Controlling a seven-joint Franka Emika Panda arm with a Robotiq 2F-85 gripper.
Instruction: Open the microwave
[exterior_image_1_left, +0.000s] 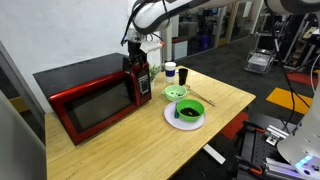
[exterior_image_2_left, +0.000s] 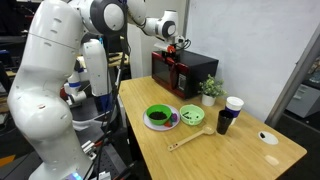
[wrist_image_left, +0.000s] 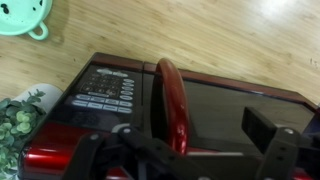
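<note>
One red microwave (exterior_image_1_left: 95, 98) sits at the left end of the wooden table (exterior_image_1_left: 225, 100), door shut. My gripper (wrist_image_left: 180, 145) hangs over its right front edge with jaws spread wide, the red handle (wrist_image_left: 175, 100) between them.

Light wooden bench (exterior_image_2_left: 240, 152) carries the red microwave (exterior_image_2_left: 185, 72) at one end, then a potted plant (exterior_image_2_left: 211, 90), white cup (exterior_image_2_left: 235, 103), black cup (exterior_image_2_left: 224, 122), white plate (exterior_image_2_left: 174, 124), pale green strainer (exterior_image_2_left: 192, 115) and wooden spoon (exterior_image_2_left: 188, 141)

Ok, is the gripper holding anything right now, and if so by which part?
Nothing is held. The gripper has its jaws open either side of the red door handle of the microwave, not closed on it.
</note>
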